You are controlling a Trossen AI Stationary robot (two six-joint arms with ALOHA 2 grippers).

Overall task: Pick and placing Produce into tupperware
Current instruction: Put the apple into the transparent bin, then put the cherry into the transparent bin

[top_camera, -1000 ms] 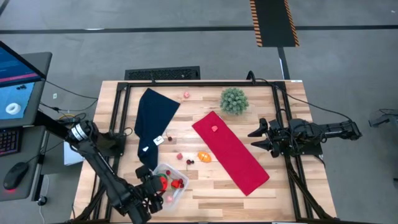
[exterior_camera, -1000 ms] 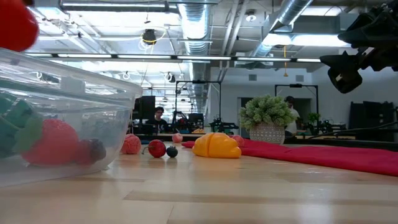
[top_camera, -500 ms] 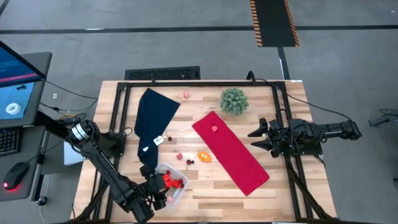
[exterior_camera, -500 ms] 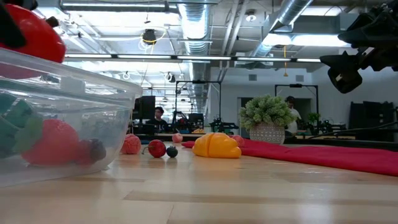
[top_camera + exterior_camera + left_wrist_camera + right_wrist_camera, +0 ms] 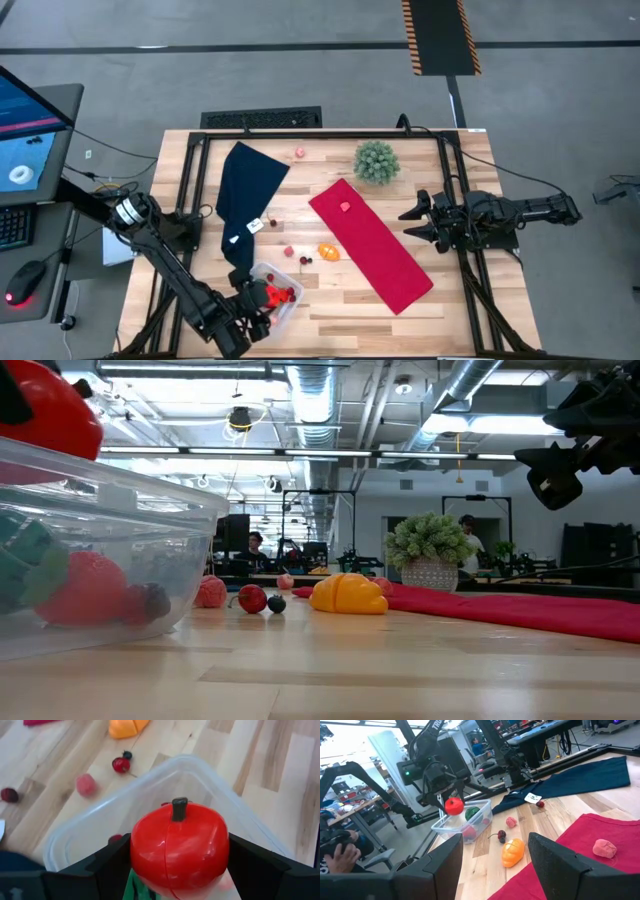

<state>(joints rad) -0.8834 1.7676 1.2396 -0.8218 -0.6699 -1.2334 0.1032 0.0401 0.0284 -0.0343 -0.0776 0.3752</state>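
Holding a glossy red toy tomato with a dark stem (image 5: pixel 179 851), the left gripper (image 5: pixel 257 297) hangs over the clear, shallow plastic tupperware box with rounded corners (image 5: pixel 291 308) at the near left part of the wooden tabletop (image 5: pixel 340 305). Its fingers (image 5: pixel 100 866) are clamped on both sides of the tomato, which sits above the box rim and not yet inside it. Through the box wall in the low view, a red strawberry-like piece (image 5: pixel 88 590), a green piece (image 5: pixel 25 565) and a small dark berry (image 5: pixel 152 600) lie on the bottom.

On the bare wood just beyond the box are an orange toy fruit (image 5: pixel 328 252), a small red cherry-like piece (image 5: pixel 252 598), a tiny dark berry (image 5: pixel 276 603) and a pink berry (image 5: pixel 210 592). A pink piece (image 5: pixel 345 207) rests on the long red cloth (image 5: pixel 385 255), and another pink piece (image 5: pixel 299 152) lies near the far edge. A dark blue cloth (image 5: pixel 243 195) with a white tag is spread at the left, and a spiky green plant ball in a pot (image 5: pixel 376 161) stands at the far side.

The right gripper (image 5: pixel 412 222) waits at the right edge of the tabletop, raised, its fingers (image 5: pixel 559 865) apart and holding nothing.
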